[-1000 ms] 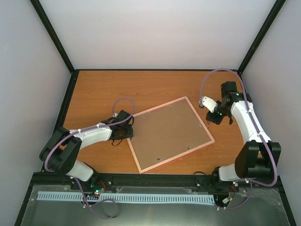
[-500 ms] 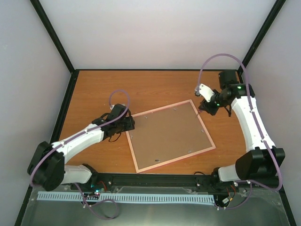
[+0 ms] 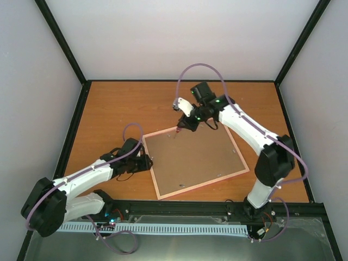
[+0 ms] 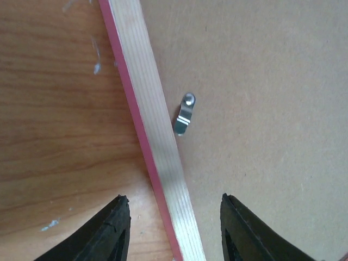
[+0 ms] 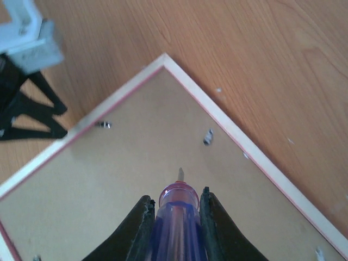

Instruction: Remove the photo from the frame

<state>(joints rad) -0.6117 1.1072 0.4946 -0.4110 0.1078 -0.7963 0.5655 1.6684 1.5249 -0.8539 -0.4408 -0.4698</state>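
Observation:
The pink frame (image 3: 156, 187) lies face down on the table, its brown backing board (image 3: 193, 157) facing up. The photo is hidden under the board. My left gripper (image 3: 145, 162) is open at the frame's left edge; in the left wrist view (image 4: 174, 231) its jaws straddle the frame rail (image 4: 157, 141), beside a metal tab (image 4: 185, 114). My right gripper (image 3: 183, 125) is shut on the red-and-purple screwdriver (image 5: 176, 217) above the middle of the frame's far edge. The tip (image 5: 180, 173) points at the board, near a tab (image 5: 207, 136). I cannot tell if it touches.
The wooden table (image 3: 119, 109) is walled at the left, right and back, with a black rail along its near edge (image 3: 179, 206). More metal tabs sit along the board's edges (image 5: 103, 124). The left gripper's fingers (image 5: 32, 117) show in the right wrist view.
My right arm swung left from beside the frame's far corner to above the middle of its far edge, carrying the screwdriver. My left gripper slid toward me along the left edge. The frame turned slightly.

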